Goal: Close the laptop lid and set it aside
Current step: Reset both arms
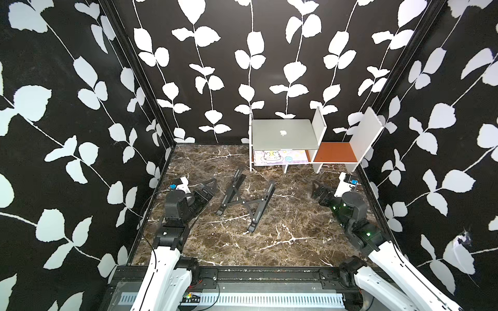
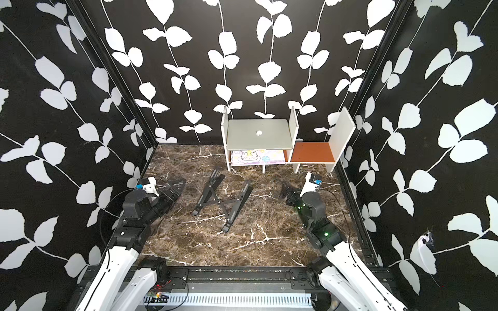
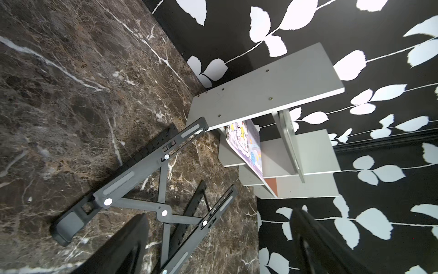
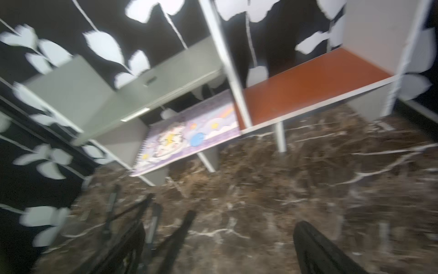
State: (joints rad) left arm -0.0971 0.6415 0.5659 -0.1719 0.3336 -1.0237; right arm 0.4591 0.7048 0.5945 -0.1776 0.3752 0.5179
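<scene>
**Laptop shut and on the far shelf; both grippers empty**

Nearest me, both arms reach in from the near edge over the marble tabletop [image 1: 269,242].

The left gripper [image 1: 207,189] sits low on the left side. Its jaws are spread with nothing between them. Through its wrist camera I look past the two fingers onto the stand.

The right gripper [image 1: 318,189] sits low on the right side, jaws also wide and holding nothing. Its wrist picture is blurred, but I can make out marble and dark bars of the stand beyond the gap.

Mid-table, between the two grippers and touching neither, the black folding stand [image 1: 244,201] rests on the marble.

On the far side, against the back wall, stands a white shelf unit [image 1: 319,123]. The laptop [image 1: 293,140] lies flat on the upper board of its left bay. The laptop lid [image 1: 269,129] is down, logo facing up. A cartoon-cover notebook [image 1: 280,157] lies on the board beneath. The right bay has an orange-brown board [image 1: 335,152].
</scene>
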